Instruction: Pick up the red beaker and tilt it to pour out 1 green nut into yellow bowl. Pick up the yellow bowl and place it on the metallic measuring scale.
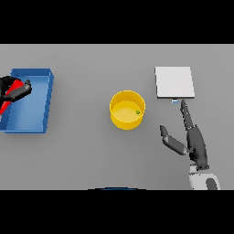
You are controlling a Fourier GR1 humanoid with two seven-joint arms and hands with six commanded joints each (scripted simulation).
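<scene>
Broadly, the grey table (82, 160) carries everything, and the yellow bowl (127, 119) near its middle serves as the landmark. Well to the left of the bowl sits a blue tray (34, 114), the largest thing on the table. Up and to the right of the bowl lies the pale square scale (174, 82), apart from it with bare table between.

The bowl stands upright, and one green nut (137, 112) rests inside it near the right wall, so the pouring appears done and the bowl awaits its move to the scale.

To the lower right of the bowl, the right hand (195, 141) hangs with fingers straight and thumb spread toward the bowl, holding nothing and touching nothing. Far left of the bowl, over the tray's left end, the left hand (16, 93) is curled round the red beaker (13, 89), which lies tilted at the picture's edge.

From here the risks are plain. A one-sided pinch on the thin rim could tip the bowl and roll the nut out. A hurried reach could shove the bowl away instead of catching it. Set down off-centre, it could overhang the scale's edge.
</scene>
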